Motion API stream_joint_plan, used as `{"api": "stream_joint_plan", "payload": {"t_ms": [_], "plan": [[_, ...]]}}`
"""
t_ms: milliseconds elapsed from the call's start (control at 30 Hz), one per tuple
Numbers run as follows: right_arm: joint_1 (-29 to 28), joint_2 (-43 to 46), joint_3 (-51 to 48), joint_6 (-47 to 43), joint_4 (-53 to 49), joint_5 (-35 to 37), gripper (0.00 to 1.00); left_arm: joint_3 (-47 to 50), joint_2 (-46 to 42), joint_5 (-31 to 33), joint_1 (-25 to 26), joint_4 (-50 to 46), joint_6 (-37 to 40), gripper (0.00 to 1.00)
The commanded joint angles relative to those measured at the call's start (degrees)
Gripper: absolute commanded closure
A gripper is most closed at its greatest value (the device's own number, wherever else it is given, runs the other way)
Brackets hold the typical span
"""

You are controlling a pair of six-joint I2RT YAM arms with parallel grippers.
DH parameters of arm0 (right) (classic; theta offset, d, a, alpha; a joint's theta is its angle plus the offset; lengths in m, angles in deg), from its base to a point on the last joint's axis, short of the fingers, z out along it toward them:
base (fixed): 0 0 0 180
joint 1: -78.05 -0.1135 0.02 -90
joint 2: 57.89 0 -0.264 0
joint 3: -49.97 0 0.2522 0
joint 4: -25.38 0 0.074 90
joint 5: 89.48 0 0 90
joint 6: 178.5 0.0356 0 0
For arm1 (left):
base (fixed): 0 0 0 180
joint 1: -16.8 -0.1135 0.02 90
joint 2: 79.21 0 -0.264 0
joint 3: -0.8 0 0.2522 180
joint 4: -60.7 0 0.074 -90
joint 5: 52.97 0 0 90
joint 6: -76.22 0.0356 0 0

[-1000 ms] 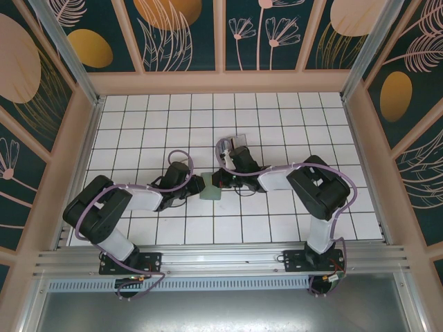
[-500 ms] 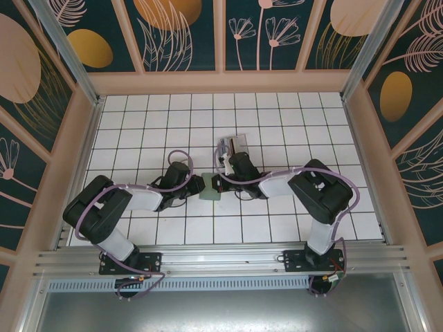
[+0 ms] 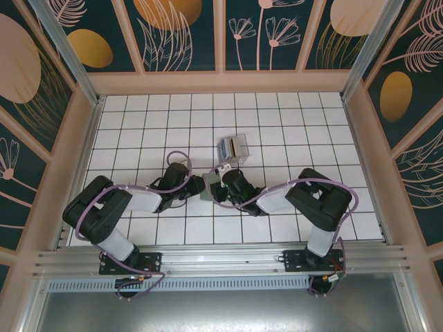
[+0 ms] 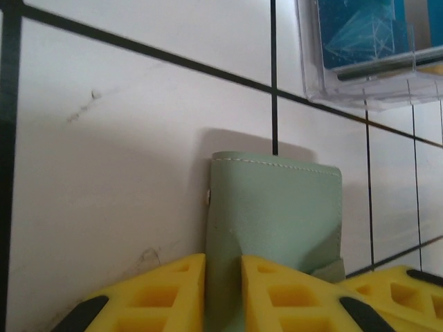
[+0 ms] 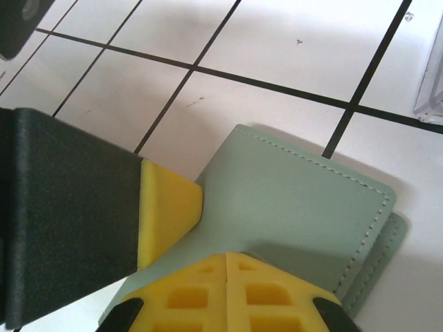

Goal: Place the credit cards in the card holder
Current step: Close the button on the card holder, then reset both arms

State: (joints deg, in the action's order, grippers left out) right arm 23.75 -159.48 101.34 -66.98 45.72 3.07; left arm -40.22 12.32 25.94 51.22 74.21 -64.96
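so the white tiled table (image 3: 138, 124) took up most of the top view, with the left arm (image 3: 114, 204) and right arm (image 3: 311, 197) both folded in toward the middle. the clear plastic box (image 3: 232, 147) stood a bit further back, apart from everything else. the card holder (image 3: 208, 186) was near the centre of the table, right between the two grippers and folded shut. whether it was resting on the tiles or just off them, i couldn't tell. the left gripper (image 4: 223, 257) was pinching the card holder by one edge, with the leather wedged into the gap between its yellow fingers (image 4: 166, 290). the right gripper (image 5: 227, 257) had its pads pressed together at another edge of the holder, just beside the left one's fingertip. i couldn't tell if a flap was actually caught in there. a corner of the lower flap stuck out past the top one. a blue credit card (image 4: 360, 31) showed through the box wall.
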Motion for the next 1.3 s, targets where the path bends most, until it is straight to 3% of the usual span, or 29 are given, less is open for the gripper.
{"api": "stream_joint_plan", "payload": {"t_ms": [0,200,267,367,433,467,500,567,700,767,900,933,1000,1033,1100,1200,1267], "plan": [[0.9,3.43,-2.24,1.16,-11.34,0.09,0.9,1.48,-5.39,-2.22,0.06,-8.34,0.17,0.77],[3.05,19.87,-0.75,1.28,-14.68,-0.15,0.63,-2.71,-21.68,6.72,-2.15,-21.52,5.17,0.7],[3.9,25.85,-0.26,0.38,-16.64,0.8,0.49,-5.04,-26.86,11.31,-2.42,-26.31,8.35,0.69],[4.39,35.4,-0.69,-1.82,-19.68,6.9,0.34,-6.67,-34.55,20.15,-2.52,-30.15,12.82,0.66],[5.15,41.97,-2.35,-4.41,-20.51,11.64,0.26,-6.93,-38.7,26.74,-2.51,-31.55,15.54,0.59],[5.35,45.18,-3.06,-5.94,-21.15,14.54,0.03,-6.76,-41.05,30.04,-2.51,-31.93,16.72,0.52],[5.53,47.79,-3.47,-7.17,-21.76,17.25,0.01,-6.75,-42.62,33.09,-2.51,-32.46,17.63,0.46],[5.82,53.38,-4.65,-8.79,-23.24,24.16,0.01,-7.39,-45.9,38.84,-2.52,-34.12,19.91,0.02],[8.49,62.2,-8.32,-8.64,-24.48,35.76,0.01,-7.69,-48.17,53.76,-2.51,-35.3,21.38,0.01],[12.91,67.46,-12.76,-11.76,-22.06,36.65,0.01,-7.05,-48.02,61.75,-2.51,-35.83,20.27,0.01],[20.88,76.97,-28.08,-28.35,-7.83,28.67,0.01,-0.1,-49.74,61.58,-2.52,-25.26,32.4,0.01],[22.53,78.91,-31.15,-30.62,-6.36,26.74,0.01,3.72,-50.51,60.43,-2.55,-20.05,38.75,0.01],[26.29,81.16,-35.15,-30.63,-4.97,24.48,0.01,15.88,-52.09,56.72,-2.71,1.79,54.65,0.01],[28.16,81.57,-37.32,-30.66,-3.36,22.84,0.01,22.92,-52.68,54.48,-3.38,14.18,58.53,0.01],[31.95,81.94,-40.88,-29.81,0.27,18.85,0.01,29.58,-54.02,51.33,-6.38,25.28,56.15,0.01],[39.14,78.91,-46.63,-26.79,10.83,14.52,0.01,30.56,-52.85,45.71,-11.3,25.68,56.57,0.01],[44.63,75.76,-47.52,-26.78,14.32,8.82,0.01,30.53,-47.36,44.28,-14.7,30.3,54.98,0.01]]}}
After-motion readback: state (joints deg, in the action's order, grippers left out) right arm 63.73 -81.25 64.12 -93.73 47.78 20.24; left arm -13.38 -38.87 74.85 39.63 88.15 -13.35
